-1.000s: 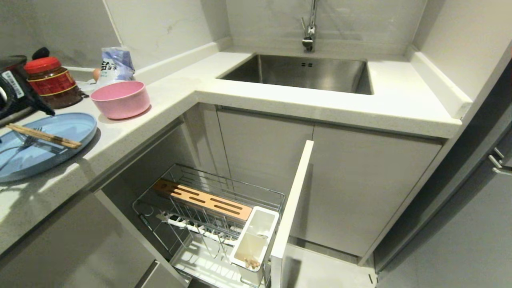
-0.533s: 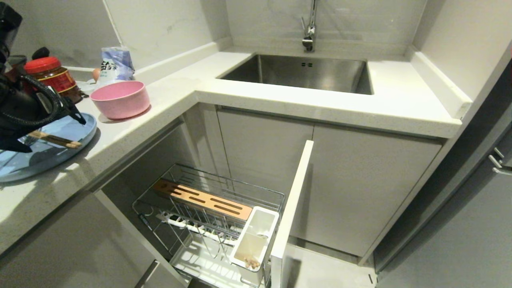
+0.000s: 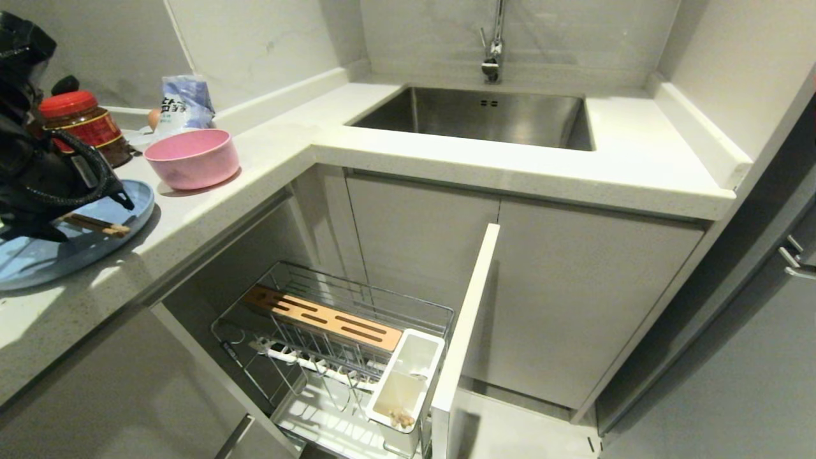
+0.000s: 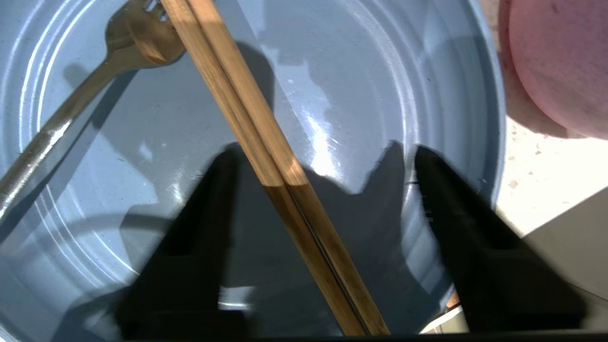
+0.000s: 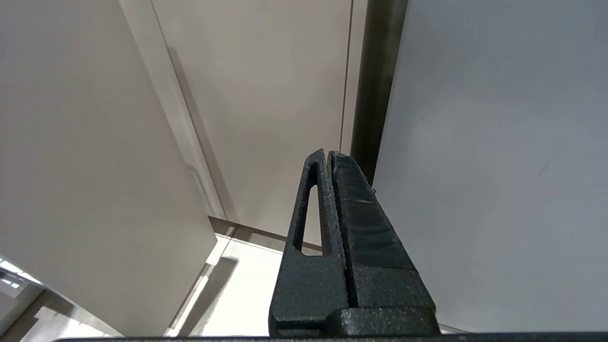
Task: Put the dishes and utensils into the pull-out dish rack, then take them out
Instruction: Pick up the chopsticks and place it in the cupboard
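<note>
Jaws of your left gripper (image 4: 323,156) stand apart, one finger on each side of the chopsticks (image 4: 266,156), holding nothing. Left wrist view: the chopsticks lie on the plate (image 4: 380,85), crossing the fork (image 4: 61,123) near its tines; the bowl (image 4: 560,61) sits just beside the plate's rim. If you close off-centre, one stick may roll free, and the fingertips could drag the fork.

Head view: your left arm (image 3: 38,172) covers the far left part of the plate (image 3: 137,197) on the counter (image 3: 268,153); a jar (image 3: 83,124) and a bag (image 3: 185,102) stand beyond the plate, and the rack (image 3: 344,331) lies pulled out below the counter, well apart from it, its cup (image 3: 408,382) free.

Right wrist view: your right gripper (image 5: 332,190) hangs parked, jaws pressed together on nothing, before cabinet panels (image 5: 266,95).
</note>
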Motion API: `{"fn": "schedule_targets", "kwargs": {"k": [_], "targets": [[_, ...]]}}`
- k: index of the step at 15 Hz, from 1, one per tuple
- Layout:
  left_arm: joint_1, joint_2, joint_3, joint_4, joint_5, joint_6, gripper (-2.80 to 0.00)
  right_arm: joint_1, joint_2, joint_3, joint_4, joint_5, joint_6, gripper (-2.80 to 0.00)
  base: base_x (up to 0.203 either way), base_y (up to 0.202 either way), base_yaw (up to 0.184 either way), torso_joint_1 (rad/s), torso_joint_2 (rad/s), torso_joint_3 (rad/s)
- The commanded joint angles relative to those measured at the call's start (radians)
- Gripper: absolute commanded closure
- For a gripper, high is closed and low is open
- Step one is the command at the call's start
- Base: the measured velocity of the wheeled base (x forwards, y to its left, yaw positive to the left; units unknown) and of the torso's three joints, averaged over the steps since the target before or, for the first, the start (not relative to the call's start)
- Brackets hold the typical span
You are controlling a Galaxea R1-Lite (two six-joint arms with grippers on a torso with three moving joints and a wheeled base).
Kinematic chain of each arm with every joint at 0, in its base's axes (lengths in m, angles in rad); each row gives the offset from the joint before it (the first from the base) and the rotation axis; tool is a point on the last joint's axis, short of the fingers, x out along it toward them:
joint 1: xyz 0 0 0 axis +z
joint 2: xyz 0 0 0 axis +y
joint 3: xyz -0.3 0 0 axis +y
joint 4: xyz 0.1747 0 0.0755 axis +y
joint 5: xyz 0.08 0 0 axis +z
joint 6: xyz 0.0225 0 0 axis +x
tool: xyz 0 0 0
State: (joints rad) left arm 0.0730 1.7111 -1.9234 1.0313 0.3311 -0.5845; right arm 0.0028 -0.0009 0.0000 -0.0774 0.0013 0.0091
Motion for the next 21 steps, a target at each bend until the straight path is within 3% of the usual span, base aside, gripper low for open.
{"fn": "schedule_targets", "kwargs": {"k": [1,11,16,18,21], "targets": [[-0.004,-0.001,0.0,0.009,0.0,-0.003,0.0,0.0,-0.001,0.026,-0.001,0.0,0.0,0.0,0.0,0.0,0.0,0.0,0.0,0.0],[-0.005,-0.011,-0.001,0.008,0.007,-0.005,0.0,0.0,-0.001,0.026,-0.001,0.0,0.0,0.0,0.0,0.0,0.0,0.0,0.0,0.0],[-0.009,-0.188,-0.008,-0.059,0.027,-0.005,0.0,0.0,-0.001,0.026,-0.001,0.0,0.0,0.0,0.0,0.0,0.0,0.0,0.0,0.0],[-0.033,-0.275,-0.008,-0.102,0.025,-0.012,0.0,0.0,-0.001,0.026,-0.001,0.0,0.0,0.0,0.0,0.0,0.0,0.0,0.0,0.0],[-0.169,-0.353,-0.008,-0.15,0.023,-0.077,0.0,0.0,-0.001,0.026,-0.001,0.0,0.0,0.0,0.0,0.0,0.0,0.0,0.0,0.0]]}}
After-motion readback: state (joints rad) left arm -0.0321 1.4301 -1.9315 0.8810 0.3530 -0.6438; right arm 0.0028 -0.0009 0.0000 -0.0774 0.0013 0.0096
